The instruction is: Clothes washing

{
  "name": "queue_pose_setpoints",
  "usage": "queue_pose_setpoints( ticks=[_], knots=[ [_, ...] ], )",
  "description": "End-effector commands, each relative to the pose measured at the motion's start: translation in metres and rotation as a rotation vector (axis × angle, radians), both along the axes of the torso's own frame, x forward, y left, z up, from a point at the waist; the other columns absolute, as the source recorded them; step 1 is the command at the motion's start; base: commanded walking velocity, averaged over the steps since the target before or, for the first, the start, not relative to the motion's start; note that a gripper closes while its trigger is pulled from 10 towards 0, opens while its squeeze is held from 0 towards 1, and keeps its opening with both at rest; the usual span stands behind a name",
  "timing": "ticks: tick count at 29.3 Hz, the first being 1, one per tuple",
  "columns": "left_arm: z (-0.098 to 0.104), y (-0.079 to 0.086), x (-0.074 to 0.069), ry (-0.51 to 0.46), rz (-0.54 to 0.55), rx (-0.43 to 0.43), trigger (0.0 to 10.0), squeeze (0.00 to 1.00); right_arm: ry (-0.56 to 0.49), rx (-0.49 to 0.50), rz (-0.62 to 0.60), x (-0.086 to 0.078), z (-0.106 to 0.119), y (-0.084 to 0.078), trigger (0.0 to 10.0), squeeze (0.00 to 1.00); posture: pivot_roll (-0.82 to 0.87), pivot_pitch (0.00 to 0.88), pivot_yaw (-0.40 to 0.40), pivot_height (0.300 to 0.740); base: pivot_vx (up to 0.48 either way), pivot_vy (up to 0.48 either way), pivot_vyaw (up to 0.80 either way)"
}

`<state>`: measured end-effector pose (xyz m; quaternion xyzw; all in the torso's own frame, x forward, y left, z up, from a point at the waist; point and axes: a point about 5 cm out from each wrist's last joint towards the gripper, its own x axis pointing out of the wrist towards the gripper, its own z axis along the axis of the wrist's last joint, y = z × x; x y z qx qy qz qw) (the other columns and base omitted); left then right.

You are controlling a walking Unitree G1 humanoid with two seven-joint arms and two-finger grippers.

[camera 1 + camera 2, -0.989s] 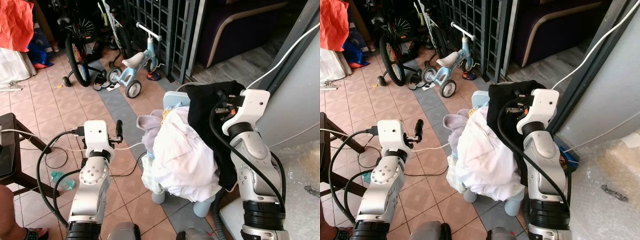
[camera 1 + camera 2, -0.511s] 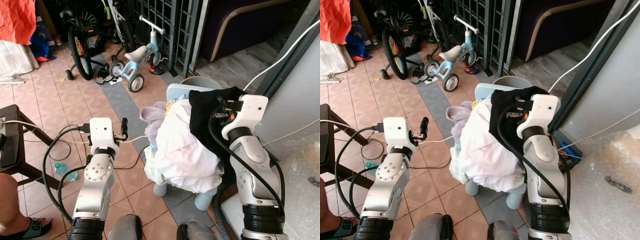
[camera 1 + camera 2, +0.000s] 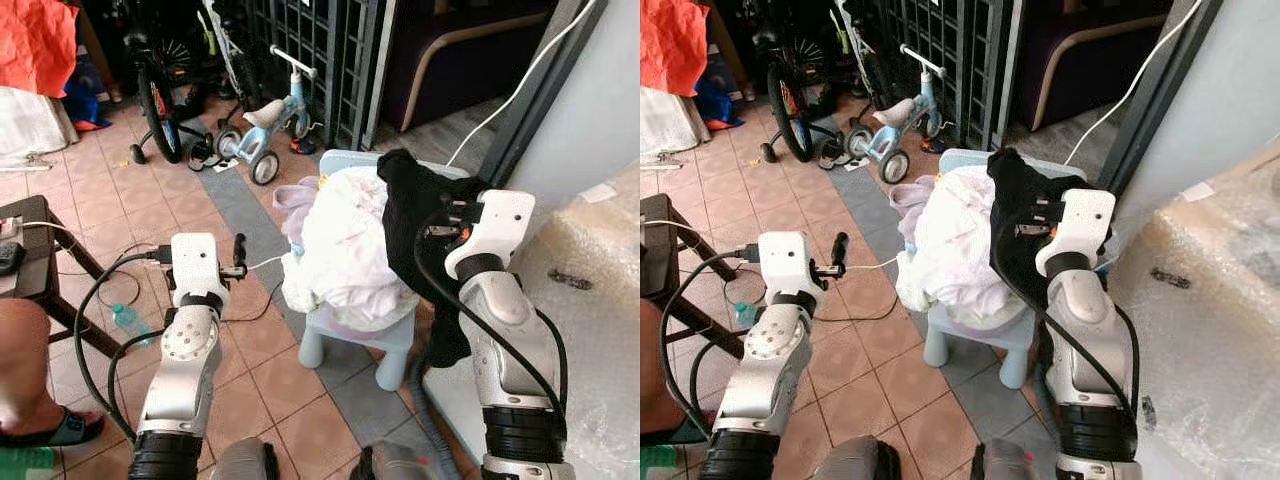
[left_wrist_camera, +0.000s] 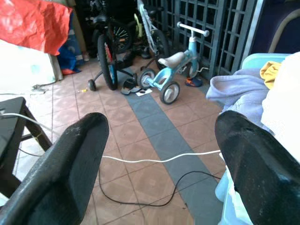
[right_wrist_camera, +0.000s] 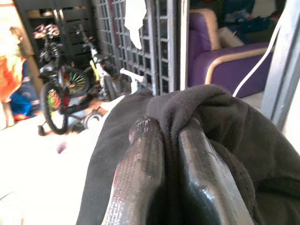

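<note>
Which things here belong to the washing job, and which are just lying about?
Job:
- black garment, clamped in the right pincer
- white clothes pile on the blue stool
- lilac garment in that pile
- left pincer, open and empty

Lying about:
- blue tricycle
- bicycle
- plastic bottle on the tiles
- white cable

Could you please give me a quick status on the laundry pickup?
Right gripper shut on black garment, at right side of pale blue plastic stool. Left gripper open, idle. White clothes pile still on stool.

The black garment (image 3: 420, 215) hangs from the right end effector (image 5: 168, 154) in the head views.
</note>
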<state>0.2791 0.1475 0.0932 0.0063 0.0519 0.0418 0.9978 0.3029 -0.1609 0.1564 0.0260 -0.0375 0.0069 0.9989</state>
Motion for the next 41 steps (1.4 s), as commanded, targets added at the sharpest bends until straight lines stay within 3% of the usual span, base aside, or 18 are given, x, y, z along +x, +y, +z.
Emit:
queue_pose_setpoints(
  ticks=[1, 4, 7, 21, 25, 31, 35, 41],
  knots=[
    [0.001, -0.004, 0.001, -0.002, -0.016, -0.002, 10.0, 0.00, -0.014, -0.008, -0.023, 0.000, 0.003, -0.002, 10.0, 0.00, -0.03, 0.031, 0.039, 0.740, 0.000, 0.000, -0.80],
    [0.002, -0.005, 0.001, -0.009, -0.023, -0.008, 10.0, 0.00, -0.014, -0.010, -0.035, 0.001, 0.004, -0.004, 10.0, 0.00, -0.03, 0.031, 0.040, 0.740, 0.000, 0.000, -0.80],
    [0.007, -0.008, 0.000, -0.041, -0.085, -0.054, 10.0, 0.00, -0.157, -0.221, -0.137, 0.005, 0.033, -0.017, 10.0, 0.00, -0.03, 0.028, 0.042, 0.740, 0.000, 0.000, -0.80],
    [0.010, -0.008, 0.000, -0.070, -0.119, -0.073, 10.0, 0.00, -0.300, -0.303, -0.312, 0.033, 0.089, -0.064, 10.0, 0.00, -0.03, 0.020, 0.040, 0.740, 0.123, 0.000, -0.80],
    [0.010, -0.008, 0.000, -0.071, -0.120, -0.074, 10.0, 0.00, -0.307, -0.293, -0.322, 0.040, 0.096, -0.067, 10.0, 0.00, -0.03, 0.020, 0.043, 0.740, 0.382, 0.000, -0.80],
    [0.011, -0.009, 0.001, -0.075, -0.126, -0.070, 10.0, 0.00, -0.352, -0.301, -0.263, 0.056, 0.108, -0.049, 10.0, 0.00, -0.02, 0.021, 0.041, 0.740, 0.406, 0.000, -0.80],
    [0.010, -0.007, 0.000, -0.070, -0.100, -0.071, 10.0, 0.00, -0.349, -0.295, -0.248, 0.065, 0.111, -0.047, 10.0, 0.00, -0.02, 0.025, 0.040, 0.740, 0.248, 0.000, -0.60],
    [0.006, -0.007, -0.004, -0.052, -0.089, -0.062, 10.0, 0.00, -0.378, -0.333, -0.146, 0.084, 0.140, -0.045, 10.0, 0.00, -0.02, 0.030, 0.042, 0.740, 0.000, 0.000, 0.00]
  ],
)
